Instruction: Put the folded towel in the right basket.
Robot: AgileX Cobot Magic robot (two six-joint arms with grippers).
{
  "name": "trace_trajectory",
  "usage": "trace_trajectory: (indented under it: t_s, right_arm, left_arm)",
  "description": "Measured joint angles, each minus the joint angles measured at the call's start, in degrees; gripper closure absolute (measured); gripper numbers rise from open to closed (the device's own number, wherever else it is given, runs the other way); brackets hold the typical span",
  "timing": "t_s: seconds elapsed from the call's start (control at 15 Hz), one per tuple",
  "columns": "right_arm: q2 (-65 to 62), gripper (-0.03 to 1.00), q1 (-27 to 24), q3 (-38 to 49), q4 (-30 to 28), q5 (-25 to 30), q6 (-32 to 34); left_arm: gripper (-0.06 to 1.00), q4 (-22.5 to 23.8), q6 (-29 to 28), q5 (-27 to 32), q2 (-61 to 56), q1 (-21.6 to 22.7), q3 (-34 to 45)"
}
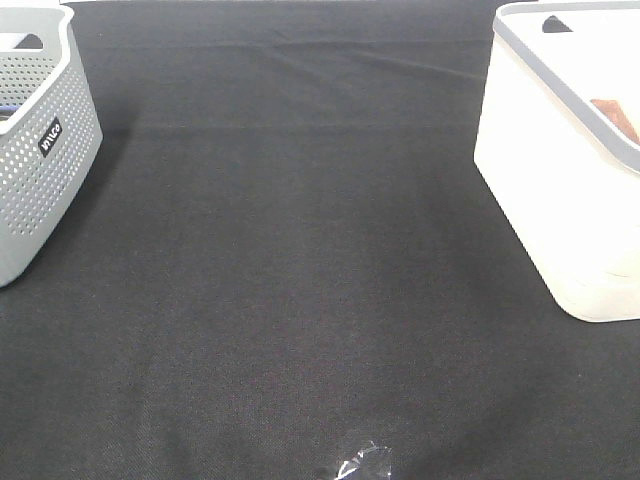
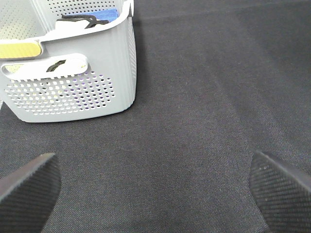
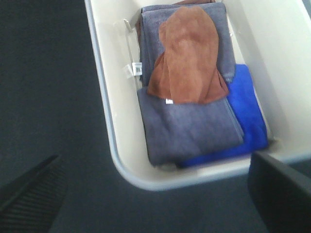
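Note:
The white right basket (image 1: 560, 190) stands at the right of the table. In the right wrist view its rim (image 3: 109, 121) frames a brown folded towel (image 3: 187, 56) lying on top of a grey towel (image 3: 187, 128) and a blue towel (image 3: 248, 111). A bit of the brown towel (image 1: 615, 115) shows in the high view. My right gripper (image 3: 155, 194) is open and empty, above the basket's near rim. My left gripper (image 2: 155, 189) is open and empty over the black cloth, short of the grey basket (image 2: 97, 87). Neither gripper shows in the high view.
The grey perforated left basket (image 1: 40, 150) stands at the far left and holds a blue item (image 2: 109, 14) and other pieces. A black cloth (image 1: 300, 250) covers the table. A scrap of clear plastic (image 1: 362, 462) lies near the front edge.

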Motion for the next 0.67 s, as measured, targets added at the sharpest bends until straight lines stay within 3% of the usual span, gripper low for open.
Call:
trace_trajectory:
  t_s: [0.2, 0.27, 0.53, 0.67]
  right_arm:
    - [-25.84, 0.00, 0.00, 16.84, 0.00, -2.06, -2.64]
    - [-25.84, 0.00, 0.00, 16.84, 0.00, -2.06, -2.64]
    - [-53.34, 0.00, 0.00, 32.49, -2.64, -4.70, -2.92]
    - [-59.53, 0.00, 0.00, 37.64, -2.75, -4.98, -2.92]
  left_arm:
    - [-0.04, 0.00, 0.00, 0.00, 0.00, 0.00, 0.00]
    - [-0.04, 0.00, 0.00, 0.00, 0.00, 0.00, 0.00]
    - [-0.04, 0.00, 0.00, 0.00, 0.00, 0.00, 0.00]
    - [-0.04, 0.00, 0.00, 0.00, 0.00, 0.00, 0.00]
